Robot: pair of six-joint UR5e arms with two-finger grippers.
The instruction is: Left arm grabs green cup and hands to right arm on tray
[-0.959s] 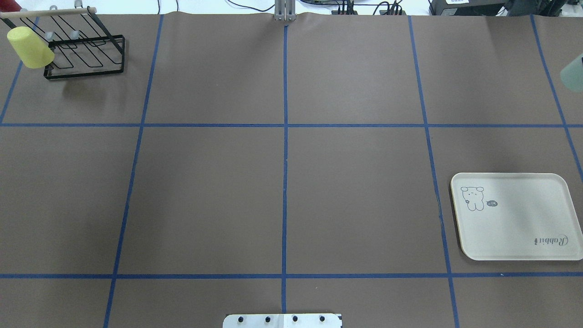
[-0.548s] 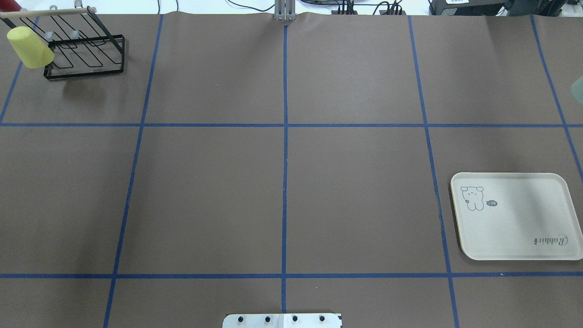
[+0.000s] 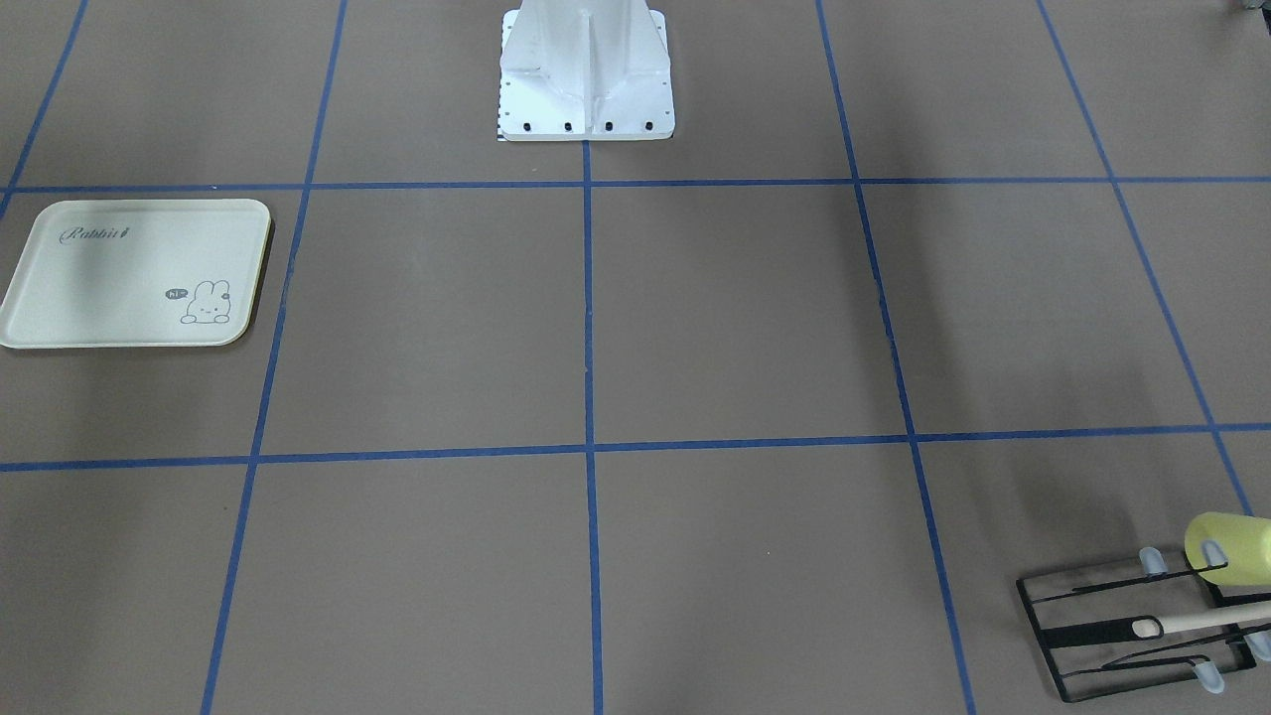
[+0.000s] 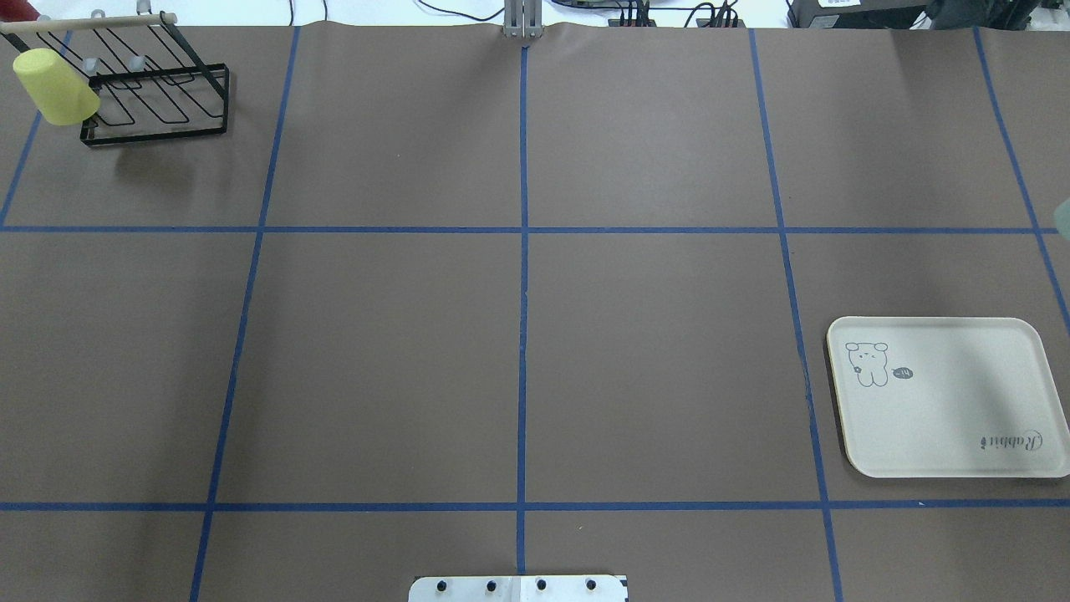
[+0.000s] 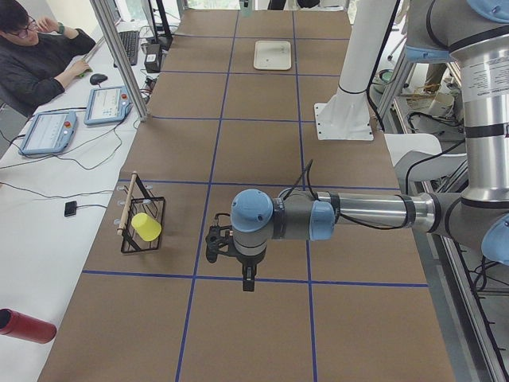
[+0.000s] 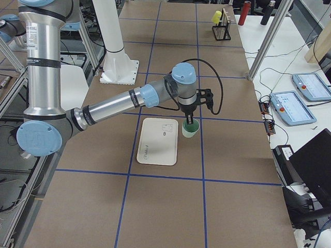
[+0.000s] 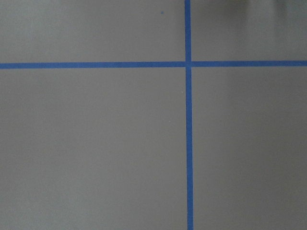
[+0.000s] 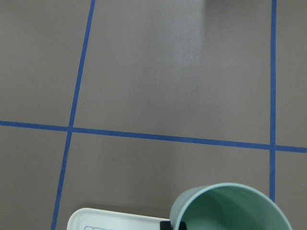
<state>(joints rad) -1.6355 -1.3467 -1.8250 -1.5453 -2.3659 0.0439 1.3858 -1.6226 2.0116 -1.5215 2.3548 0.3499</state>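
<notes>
The green cup [image 6: 190, 129] hangs from my right gripper [image 6: 188, 123], which is shut on its rim, one black finger [image 8: 175, 225] on the cup's wall. The cup's open mouth fills the bottom of the right wrist view [image 8: 230, 208]. It is held just beside the cream tray [image 6: 158, 140], not over it. In the overhead view only a sliver of the cup [image 4: 1064, 217] shows at the right edge, beyond the tray [image 4: 945, 401]. My left gripper [image 5: 248, 280] points down over bare table near the rack; I cannot tell if it is open or shut.
A yellow cup [image 4: 54, 88] sits on the black wire rack [image 4: 159, 92] at the far left corner. The robot's white base plate [image 3: 586, 79] is at the near middle edge. An operator [image 5: 40, 56] and tablets are beside the table.
The green cup's sliver at the overhead view's right edge has moved toward the robot, nearer the tray, and shows less. My left gripper has moved sideways too; nothing else on the table has moved.
</notes>
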